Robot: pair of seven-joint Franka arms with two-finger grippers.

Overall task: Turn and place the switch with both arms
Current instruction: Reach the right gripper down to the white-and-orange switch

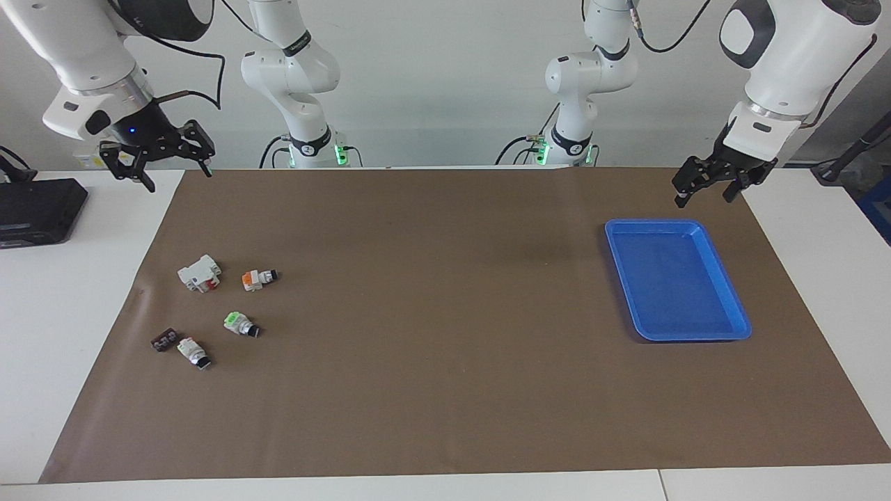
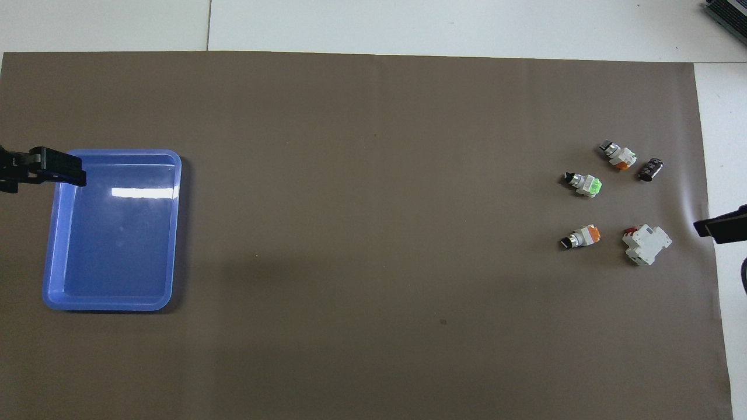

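Observation:
The switch (image 1: 258,278) (image 2: 581,236), white with an orange block and a black knob, lies on the brown mat toward the right arm's end of the table, beside a white block. My right gripper (image 1: 178,177) hangs open and empty over the right arm's end of the mat, well above the switch's area. In the overhead view only one of its fingers (image 2: 723,228) pokes in. My left gripper (image 1: 703,199) hangs open and empty over the blue tray (image 1: 654,223) (image 2: 122,152), and one of its fingers (image 2: 64,168) shows in the overhead view.
Around the switch lie a white block with a red mark (image 1: 200,273) (image 2: 646,244), a green-ended switch (image 1: 240,324) (image 2: 583,185), another small switch (image 1: 193,351) (image 2: 617,156) and a dark component (image 1: 163,339) (image 2: 650,169). A black box (image 1: 38,209) sits off the mat.

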